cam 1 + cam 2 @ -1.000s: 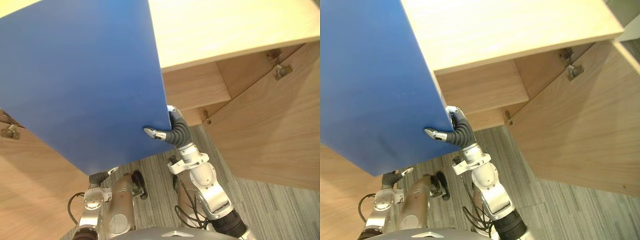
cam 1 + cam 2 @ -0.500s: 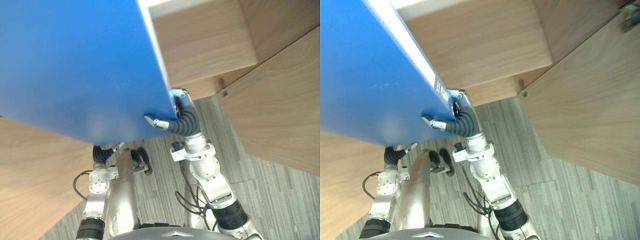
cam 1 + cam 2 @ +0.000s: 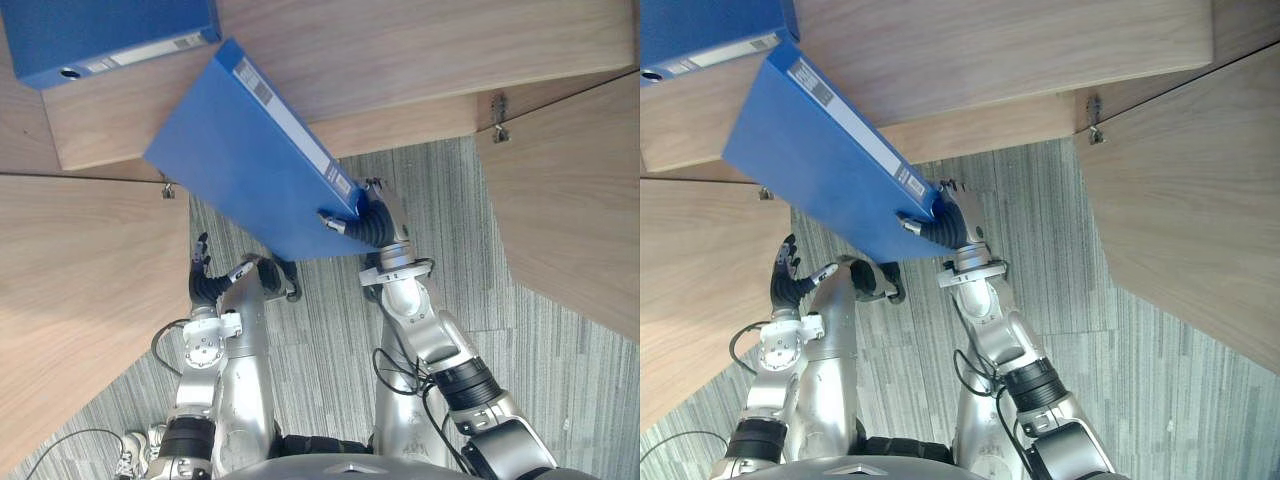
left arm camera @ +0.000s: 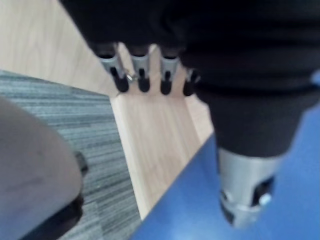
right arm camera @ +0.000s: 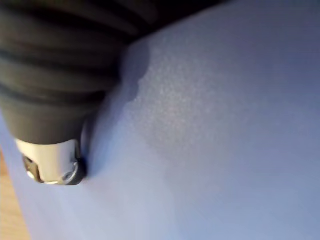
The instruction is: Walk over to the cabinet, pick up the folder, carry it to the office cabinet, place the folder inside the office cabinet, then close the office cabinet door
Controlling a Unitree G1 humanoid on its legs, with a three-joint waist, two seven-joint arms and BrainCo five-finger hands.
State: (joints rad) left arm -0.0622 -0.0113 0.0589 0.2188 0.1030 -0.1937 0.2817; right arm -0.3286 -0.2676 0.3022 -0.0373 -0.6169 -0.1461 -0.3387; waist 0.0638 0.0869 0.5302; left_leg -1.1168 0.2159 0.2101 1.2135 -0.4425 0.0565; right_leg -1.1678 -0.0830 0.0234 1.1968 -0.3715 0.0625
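Far left, inside the office cabinet (image 3: 420,50): a second folder (image 3: 100,35), also blue, lying with its labelled spine toward the robot. Near left: the left door (image 3: 70,300), swung wide open. Just right of that door, low over the grey carpet (image 3: 330,330): the left hand (image 3: 203,275), fingers (image 4: 141,70) straight and relaxed, holding nothing and apart from the load. Centre: the blue folder (image 3: 240,170), tilted, labelled spine turned up and to the right, far end reaching in over the cabinet's front edge and coming just beside the second folder; whether resting on the wood or carried clear of it, not to be told. At the folder's near right corner: the right hand (image 3: 368,218), clamped on that corner, thumb (image 5: 50,160) pressed flat on the blue cover. Right of that hand: a metal hinge (image 3: 497,108) at the cabinet's side, then the right door (image 3: 580,200), likewise standing open. Progress, as judged: walk, pickup and carry complete; placing under way, with the folder's far end at the opening and the grip not yet released. Left to do: pushing the folder fully inside, letting go, drawing the arm clear, and shutting the open doors.
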